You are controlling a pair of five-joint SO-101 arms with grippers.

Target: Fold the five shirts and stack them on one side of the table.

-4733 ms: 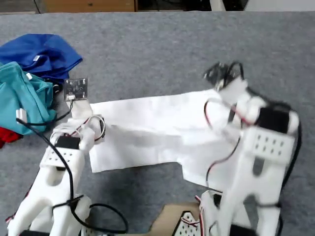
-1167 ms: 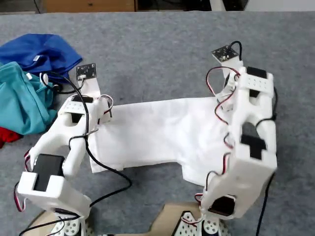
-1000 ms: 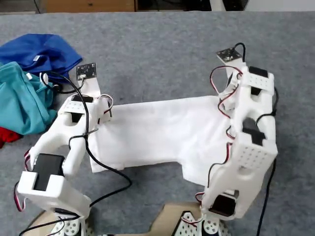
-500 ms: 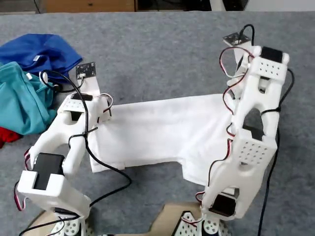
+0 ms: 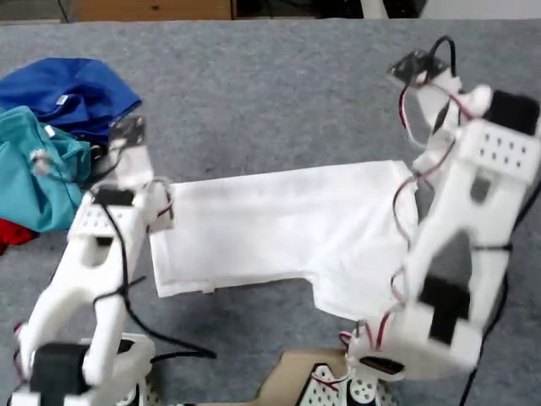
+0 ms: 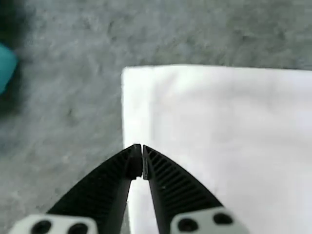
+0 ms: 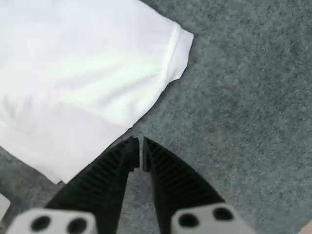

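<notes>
Grey table [image 5: 254, 101] holds white shirt [image 5: 270, 224]; left tool [image 6: 141, 158], right tool [image 7: 139, 148] closed, empty.

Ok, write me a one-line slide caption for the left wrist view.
Left claw, shut, at the edge of a white shirt spread on the grey table.

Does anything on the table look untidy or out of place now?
Yes. The white shirt lies flat but uneven: one part juts out past its near edge on the right. At the left of the table, the blue shirt, teal shirt and red shirt sit crumpled in a heap, not folded.
</notes>
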